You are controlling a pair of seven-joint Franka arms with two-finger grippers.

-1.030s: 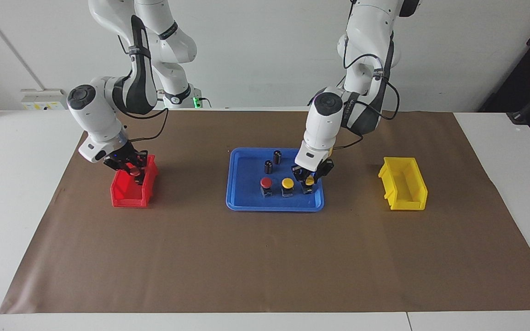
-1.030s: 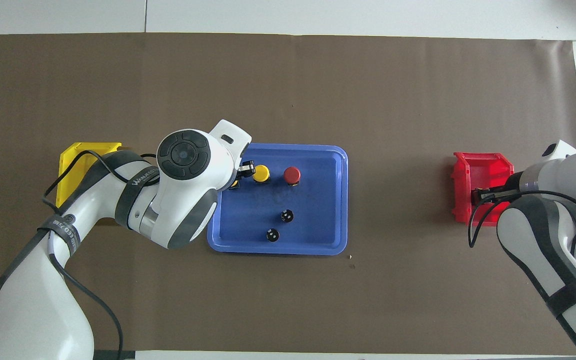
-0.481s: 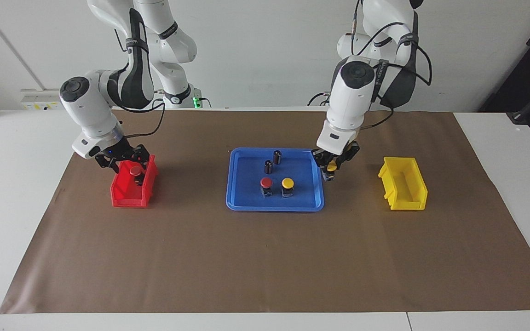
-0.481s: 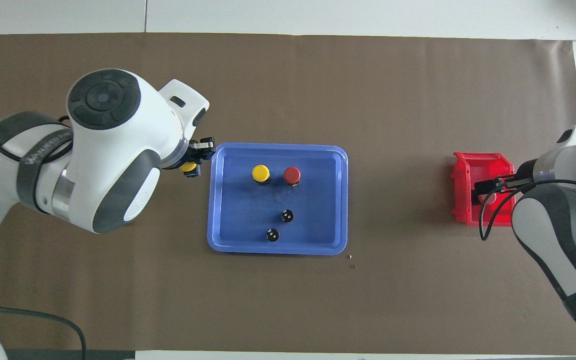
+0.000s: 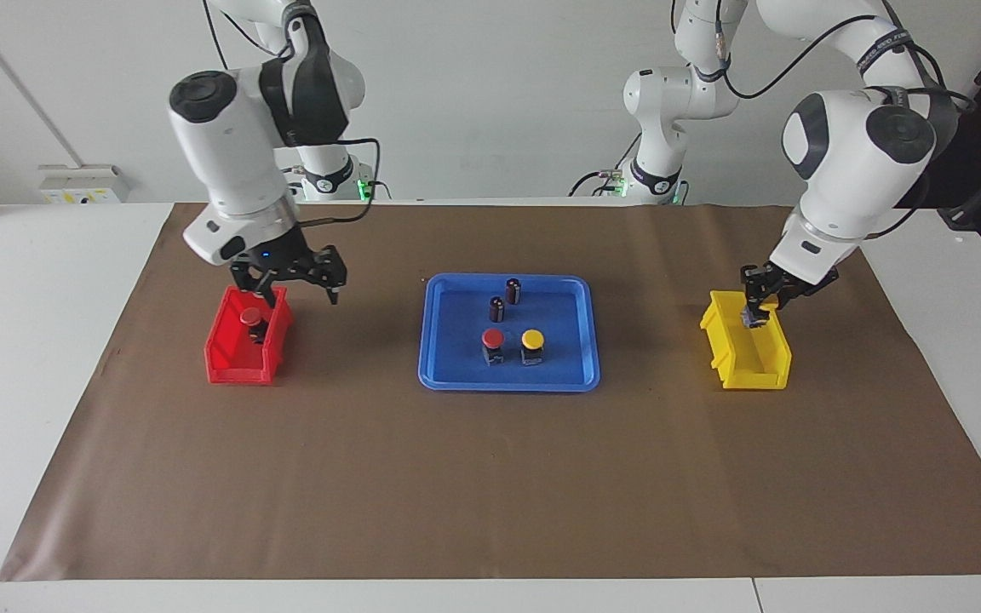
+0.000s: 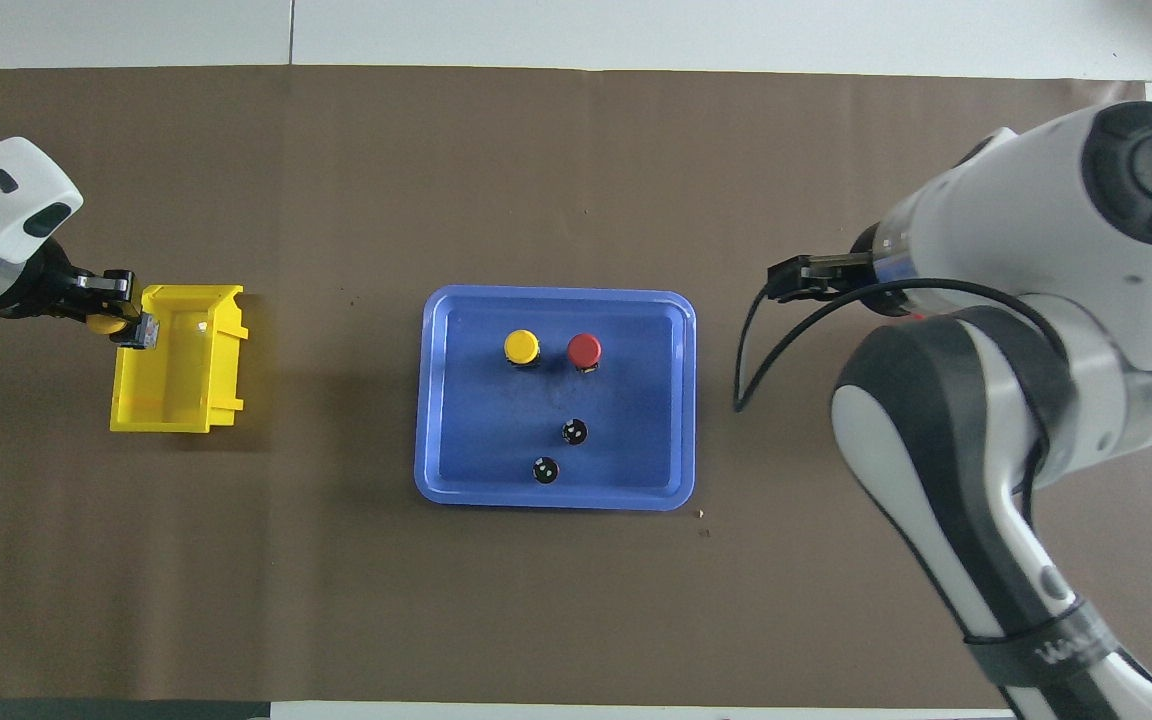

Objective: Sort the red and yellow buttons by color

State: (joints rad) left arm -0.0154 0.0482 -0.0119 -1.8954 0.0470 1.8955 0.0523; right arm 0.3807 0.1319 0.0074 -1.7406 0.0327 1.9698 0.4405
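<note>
A red button (image 5: pixel 493 339) (image 6: pixel 584 350) and a yellow button (image 5: pixel 532 340) (image 6: pixel 522 346) stand side by side in the blue tray (image 5: pixel 448 375) (image 6: pixel 456 480). A second red button (image 5: pixel 249 317) lies in the red bin (image 5: pixel 231 362). My left gripper (image 5: pixel 753 308) (image 6: pixel 126 315) is shut on the other yellow button (image 6: pixel 104 322) and holds it over the rim of the yellow bin (image 5: pixel 763 366) (image 6: pixel 186 400). My right gripper (image 5: pixel 299 289) (image 6: pixel 788 282) is open and empty, raised over the red bin's edge toward the tray.
Two dark cylinders (image 5: pixel 513 290) (image 5: pixel 496 308) stand in the tray, nearer to the robots than the buttons; they also show in the overhead view (image 6: pixel 574 432) (image 6: pixel 544 469). A brown mat (image 5: pixel 490 477) covers the table. My right arm hides the red bin from overhead.
My left gripper lifted a yellow button out of the tray and carried it to the yellow bin. My right gripper let a red button go into the red bin, then rose toward the tray.
</note>
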